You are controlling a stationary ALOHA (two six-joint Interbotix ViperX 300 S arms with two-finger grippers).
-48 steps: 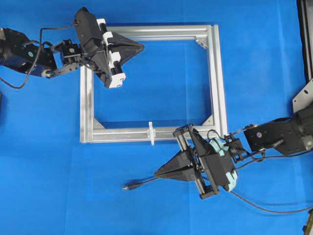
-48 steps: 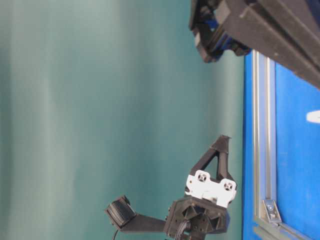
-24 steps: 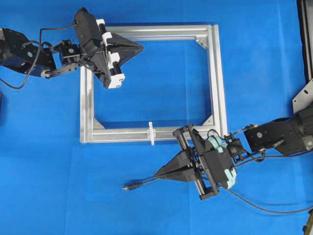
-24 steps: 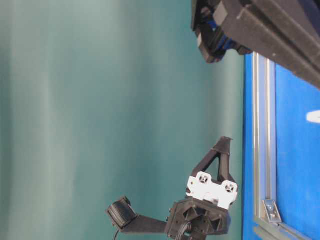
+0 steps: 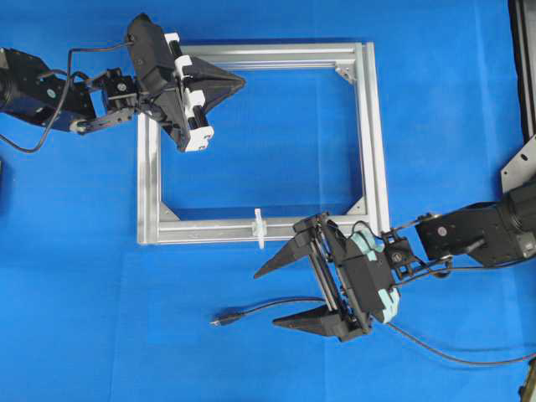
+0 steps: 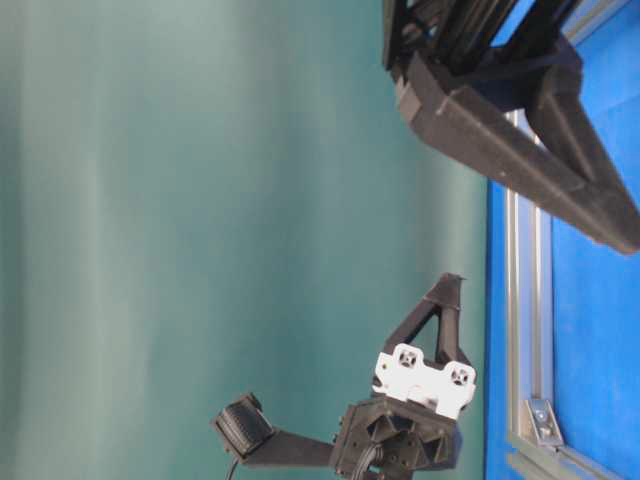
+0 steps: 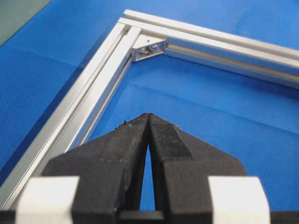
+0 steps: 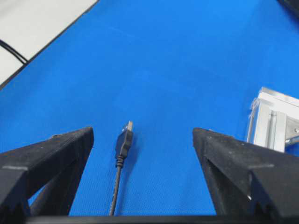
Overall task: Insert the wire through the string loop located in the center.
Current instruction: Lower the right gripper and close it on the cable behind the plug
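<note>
Blue cloth carries thin black wire, plug-tipped.

A square aluminium frame with corner brackets lies flat on the blue mat.

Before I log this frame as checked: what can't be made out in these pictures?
- Wire: its far end runs under the right claw in the overhead view and off the bottom edge in the right wrist view.
- String loop: too small overhead to show its opening; absent from the other views.
- Table-level view: the right claw blocks the frame beyond it.
</note>
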